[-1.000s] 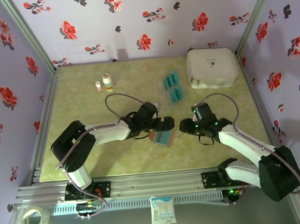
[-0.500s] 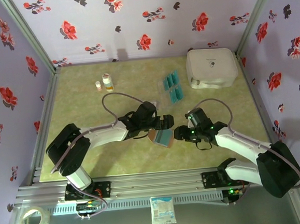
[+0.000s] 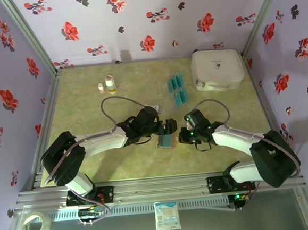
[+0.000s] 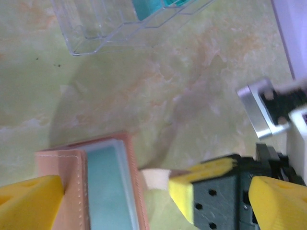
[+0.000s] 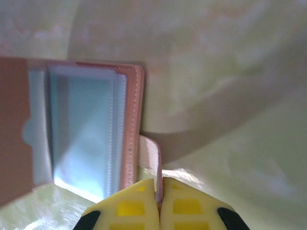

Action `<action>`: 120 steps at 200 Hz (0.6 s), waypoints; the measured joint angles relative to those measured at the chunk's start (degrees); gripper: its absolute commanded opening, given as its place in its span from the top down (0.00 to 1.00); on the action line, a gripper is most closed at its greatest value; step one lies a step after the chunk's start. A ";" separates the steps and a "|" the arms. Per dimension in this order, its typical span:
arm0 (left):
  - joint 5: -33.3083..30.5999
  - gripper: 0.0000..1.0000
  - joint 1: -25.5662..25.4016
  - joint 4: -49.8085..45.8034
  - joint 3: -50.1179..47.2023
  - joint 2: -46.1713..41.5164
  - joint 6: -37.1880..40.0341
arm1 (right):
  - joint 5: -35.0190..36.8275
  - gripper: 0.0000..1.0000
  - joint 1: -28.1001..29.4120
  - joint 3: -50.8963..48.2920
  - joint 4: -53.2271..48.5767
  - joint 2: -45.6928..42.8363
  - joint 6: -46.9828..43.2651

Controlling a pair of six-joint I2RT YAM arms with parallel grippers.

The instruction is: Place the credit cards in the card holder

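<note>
With the right gripper (image 5: 158,186) pressed together on the pale strap tab (image 5: 149,154) of the card holder (image 5: 135,115), pinching that tab right at the tips of its yellow fingers (image 5: 127,210). Just ahead and to the left of those tips, lying open on the green marbled table (image 5: 230,72), with clear greyish-blue pockets (image 5: 81,129) turned up and a brown flap (image 5: 13,124) at the far left. No telling, through the sheen, of any card inside those pockets. With the left gripper (image 4: 156,186) spread wide, one yellow finger low over the stitched brown edge of the card holder, the other off on the far side of the right gripper's black-and-yellow body. No telling of any contact between those spread fingers and the leather. Between the left gripper's two fingers: the open card holder, the pinched tab and the right gripper's tip, all close together. Seen from above, nose to nose over the card holder, with the left gripper just beyond it and the right gripper just beside it on the right. Well ahead of both grippers, apart from the card holder: the teal credit cards (image 3: 184,95), set in a clear divided tray (image 4: 96,33). Farther out past the right gripper and to its right, a large white rounded case (image 3: 217,69). Far out past the left gripper and to its left, two small bottles (image 3: 109,84) side by side.
</note>
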 measured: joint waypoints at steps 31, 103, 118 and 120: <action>-0.83 0.00 -1.03 0.09 -0.04 -0.24 -0.74 | -0.02 1.00 -0.57 3.26 1.57 3.50 -1.40; -1.31 0.00 -1.18 0.68 2.08 4.87 -0.79 | -0.09 0.77 -2.67 0.17 4.55 4.26 -1.73; -1.97 0.00 -1.18 0.63 2.08 5.90 -0.83 | -0.24 0.75 -3.06 -1.40 4.46 1.79 -1.64; -2.03 0.00 -1.18 0.68 2.08 6.01 -0.83 | -0.24 0.75 -3.17 -1.62 4.44 1.33 -1.68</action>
